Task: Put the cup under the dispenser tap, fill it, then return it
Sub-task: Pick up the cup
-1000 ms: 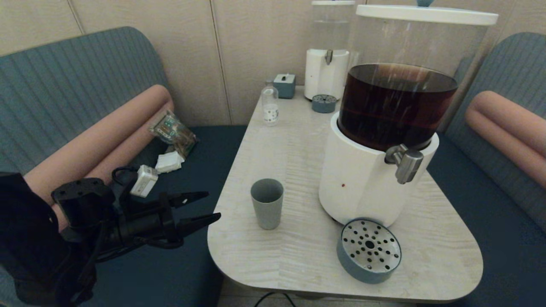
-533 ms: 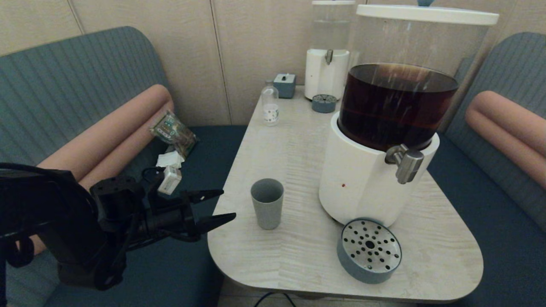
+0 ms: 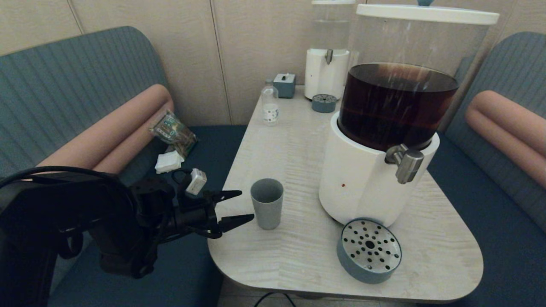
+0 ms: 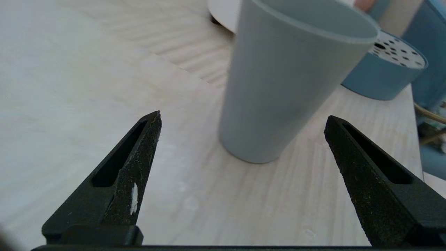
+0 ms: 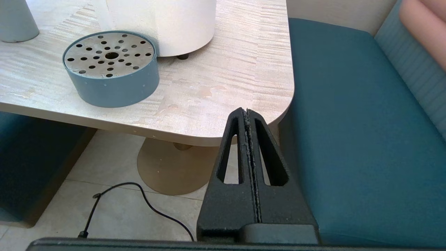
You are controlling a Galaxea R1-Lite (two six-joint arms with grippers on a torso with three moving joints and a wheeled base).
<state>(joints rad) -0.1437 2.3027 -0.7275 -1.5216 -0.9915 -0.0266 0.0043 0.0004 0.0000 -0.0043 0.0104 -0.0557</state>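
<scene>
Currently the step in hand looks like the reach for the cup, grasp not yet made.

Head view: left gripper [image 3: 241,208] at the table's left edge, fingers spread wide and empty, tips just beside the cup [image 3: 267,209] and pointing at it. Cup upright on the table [image 3: 298,149], near the left edge, well apart from the tap [image 3: 407,164] on the big dispenser [image 3: 371,179] of dark liquid. Round drip tray [image 3: 369,250] sits in front of the dispenser base, roughly below the tap. Right arm not seen here.

Left wrist view: cup [image 4: 285,87] stands ahead of the two open fingers [image 4: 139,153], nearer the right one; neither touches it. Nothing held.

Right wrist view: right gripper [image 5: 248,112] parked off the table's near right corner, over the floor, fingers pressed together, empty. Drip tray [image 5: 111,75] and dispenser base visible beyond.

Next move, by my reading: advance until the cup sits between the fingers, centre it, close gently on the wall, then lift without tipping and carry toward the tray under the tap.
</scene>
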